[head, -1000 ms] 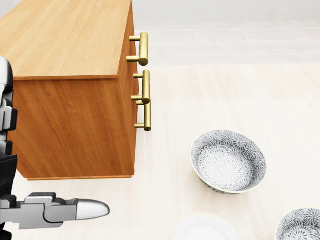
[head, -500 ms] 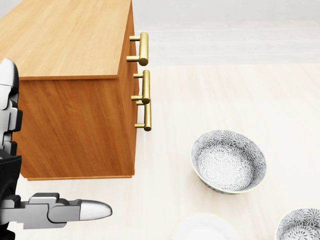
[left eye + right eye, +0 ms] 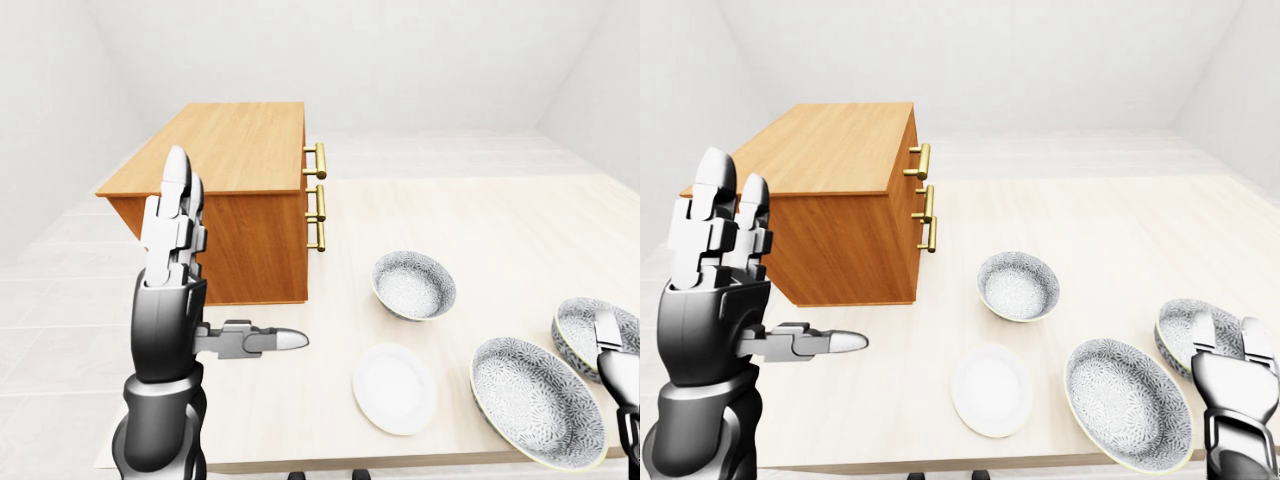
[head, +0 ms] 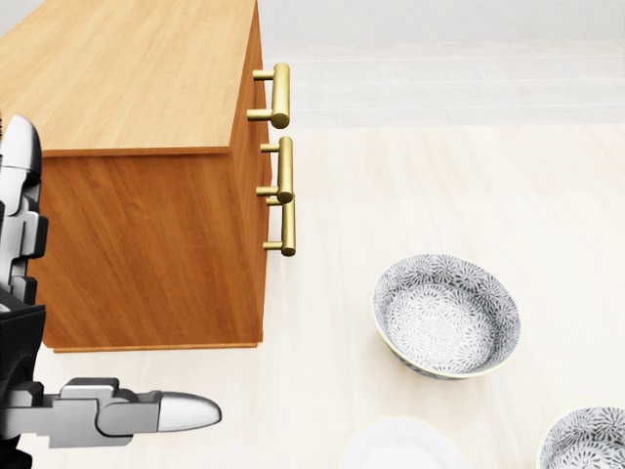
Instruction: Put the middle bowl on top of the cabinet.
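Hands come nearest in the right-eye view. The left hand [image 3: 715,300] stands raised at about nine o'clock, fingers straight up and thumb pointing across, open and empty; the right hand [image 3: 1230,385] shows at about four o'clock, fingers upright and spread, holding nothing. Just beyond, on the surface [image 3: 1110,220], the white plate [image 3: 990,390] lies at six o'clock; at its three o'clock rests the broad shallow bowl [image 3: 1127,403], which I take for the middle bowl since it sits between the other two, untouched. The right bowl [image 3: 1175,325] lies just beside it at two o'clock, partly hidden by the right hand; the deep bowl [image 3: 1018,285] sits farther off toward twelve. The cabinet [image 3: 835,150] stands farthest, at ten o'clock, its brass handles [image 3: 930,203] facing the bowls.

Trouble could start with the wrong bowl being taken, the three being patterned alike. The middle one is crowded, so fingers reaching for its rim might knock the plate or its neighbour; a low sloping rim gives three fingers little to hold, so it may tip or slip. The cabinet is well apart and tall, so a low carry could clip its edge or handles.
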You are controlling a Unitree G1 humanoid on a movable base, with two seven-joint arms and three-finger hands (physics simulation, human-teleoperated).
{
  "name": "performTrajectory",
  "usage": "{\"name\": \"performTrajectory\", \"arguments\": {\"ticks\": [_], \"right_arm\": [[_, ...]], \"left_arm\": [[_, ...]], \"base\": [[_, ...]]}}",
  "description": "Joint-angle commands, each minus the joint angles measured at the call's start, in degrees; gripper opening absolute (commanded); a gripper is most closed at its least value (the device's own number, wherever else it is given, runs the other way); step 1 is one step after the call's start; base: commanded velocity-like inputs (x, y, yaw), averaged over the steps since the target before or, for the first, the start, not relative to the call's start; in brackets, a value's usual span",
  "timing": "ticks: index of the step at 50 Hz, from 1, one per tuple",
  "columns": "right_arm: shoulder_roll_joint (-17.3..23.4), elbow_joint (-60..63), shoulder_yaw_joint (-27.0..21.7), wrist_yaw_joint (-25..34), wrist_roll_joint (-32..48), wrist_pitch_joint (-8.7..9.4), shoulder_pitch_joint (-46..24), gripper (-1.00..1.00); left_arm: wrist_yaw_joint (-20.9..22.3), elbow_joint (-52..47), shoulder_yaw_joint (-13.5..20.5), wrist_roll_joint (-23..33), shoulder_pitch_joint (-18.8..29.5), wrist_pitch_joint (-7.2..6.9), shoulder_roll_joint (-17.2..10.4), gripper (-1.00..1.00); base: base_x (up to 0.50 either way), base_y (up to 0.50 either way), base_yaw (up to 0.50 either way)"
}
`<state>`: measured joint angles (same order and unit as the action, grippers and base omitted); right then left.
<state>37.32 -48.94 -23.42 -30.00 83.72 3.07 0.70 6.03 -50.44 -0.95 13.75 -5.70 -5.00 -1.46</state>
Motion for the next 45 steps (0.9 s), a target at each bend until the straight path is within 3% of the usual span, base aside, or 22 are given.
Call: {"name": "performTrajectory", "arguments": {"ticks": [1, 23, 24, 25, 26, 45], "right_arm": [[0.26, -13.20, 11.53, 0.00, -5.13, 1.93, -3.07, 1.00], [1.77, -21.20, 21.11, 0.00, -12.86, 1.93, -6.13, 1.00], [1.89, -20.81, 21.16, 0.00, -13.47, 1.93, -5.71, -0.08], [1.89, -20.79, 21.32, 0.00, -13.54, 1.93, -5.74, -0.67], [1.93, -20.75, 21.44, 0.00, -13.64, 1.93, -5.74, -1.00], [2.75, -20.54, 22.84, 0.00, -14.86, 1.93, -5.17, -1.00]], "left_arm": [[-1.64, -0.13, 1.26, 0.07, -0.05, 0.00, 0.95, 1.00], [-1.32, -0.47, 0.62, 0.54, -0.30, 0.00, 0.97, 1.00], [-1.32, -0.66, 0.49, 0.67, -0.25, 0.00, 0.98, 1.00], [-1.33, -0.53, 0.54, 0.63, -0.24, 0.00, 0.97, 1.00], [-1.30, -0.67, 0.47, 0.70, -0.20, 0.00, 0.98, 1.00], [-0.97, 0.20, -0.04, 0.73, -0.40, 0.00, 0.89, 1.00]], "base": [[0.00, 0.00, 0.00], [0.00, 0.00, 0.00], [0.00, 0.00, 0.00], [0.00, 0.00, 0.00], [0.00, 0.00, 0.00], [0.00, 0.00, 0.00]]}}
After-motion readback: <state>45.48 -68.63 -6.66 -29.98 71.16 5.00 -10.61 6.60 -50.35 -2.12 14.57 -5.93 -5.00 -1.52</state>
